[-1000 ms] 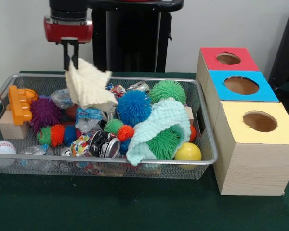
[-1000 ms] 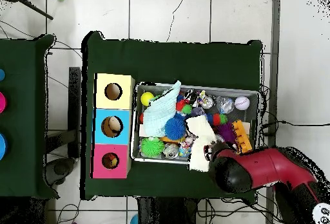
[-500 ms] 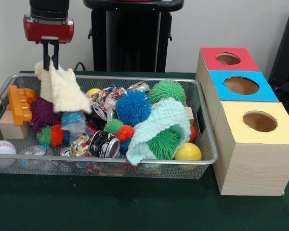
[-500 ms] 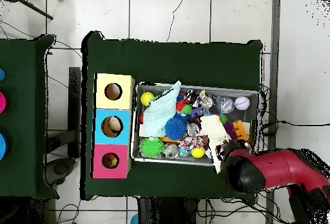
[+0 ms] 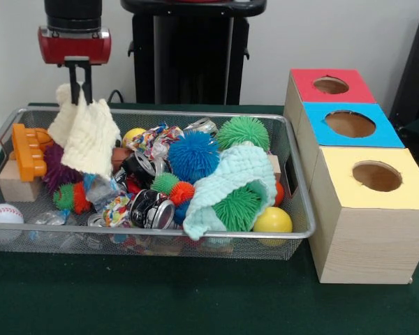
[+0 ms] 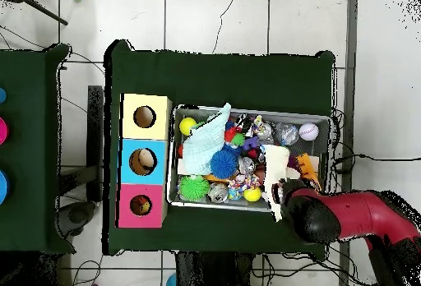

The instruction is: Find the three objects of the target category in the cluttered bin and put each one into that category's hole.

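The gripper (image 5: 80,89) is clamped on a cream cloth (image 5: 88,134), which dangles over the left end of the bin (image 5: 293,164).

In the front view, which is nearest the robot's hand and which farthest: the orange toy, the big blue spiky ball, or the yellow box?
From the hand, holding the cream cloth:
1. Orange toy, bin's left end.
2. Blue spiky ball, mid-bin.
3. Yellow box, outside the bin, right.

Even bright indoor light; soft shadows; no glare; front view slightly soft.
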